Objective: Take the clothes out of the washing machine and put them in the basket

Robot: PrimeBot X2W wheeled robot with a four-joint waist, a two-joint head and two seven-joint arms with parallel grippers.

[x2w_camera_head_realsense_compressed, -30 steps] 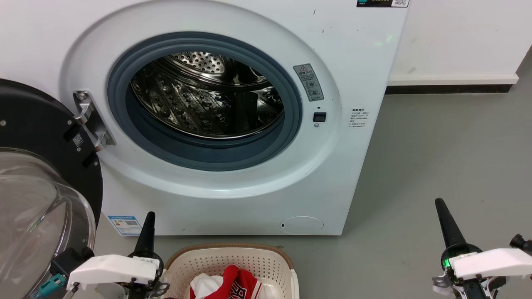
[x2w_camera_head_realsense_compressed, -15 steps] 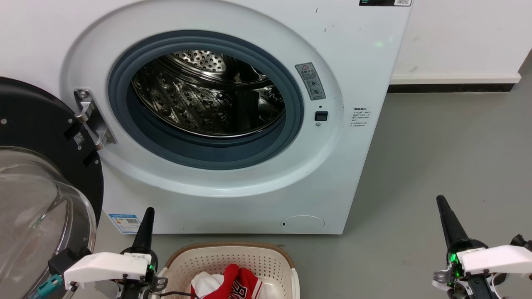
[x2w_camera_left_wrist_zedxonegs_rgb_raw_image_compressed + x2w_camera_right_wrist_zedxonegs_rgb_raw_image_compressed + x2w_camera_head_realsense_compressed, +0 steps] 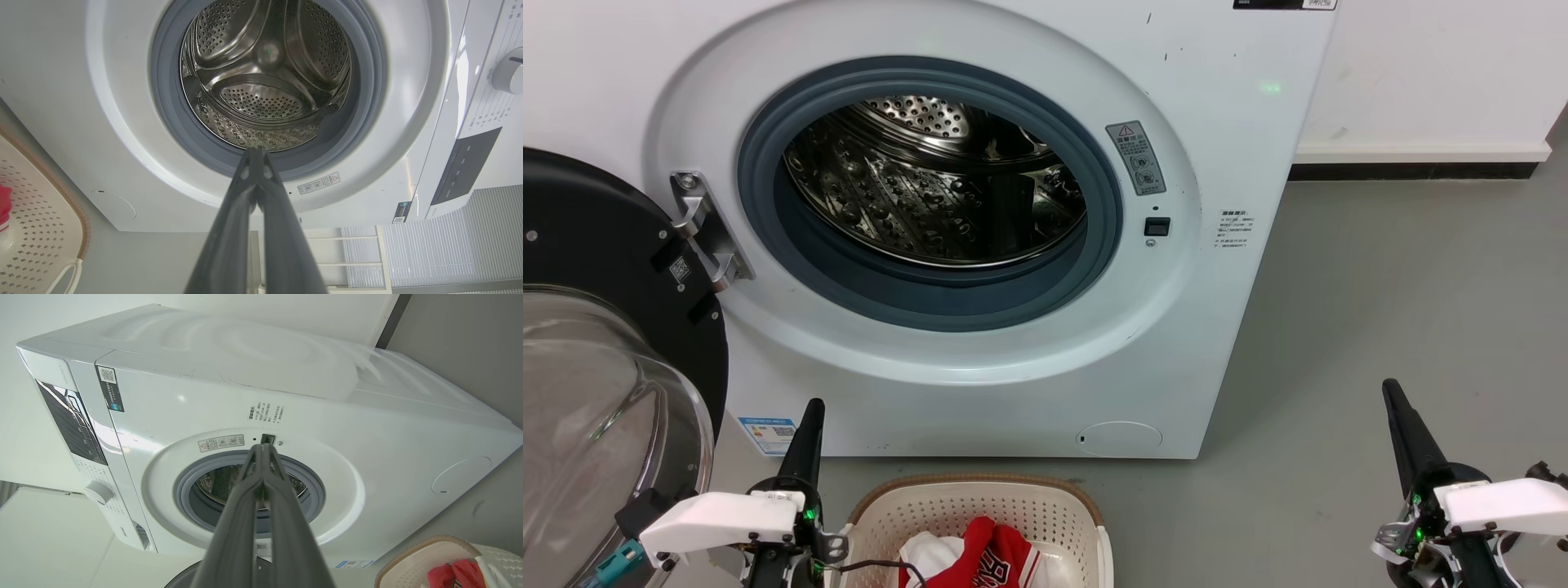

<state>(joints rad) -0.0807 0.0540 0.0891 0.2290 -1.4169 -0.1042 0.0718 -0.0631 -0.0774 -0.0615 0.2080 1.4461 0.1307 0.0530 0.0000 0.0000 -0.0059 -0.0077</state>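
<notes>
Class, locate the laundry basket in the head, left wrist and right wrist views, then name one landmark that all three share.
Head view: the basket sits at the bottom centre, below the washing machine.
Left wrist view: the basket lies along the lower left edge.
Right wrist view: the basket is in the bottom right corner.
Shared landmark: the grey porthole rim of the machine.
</notes>
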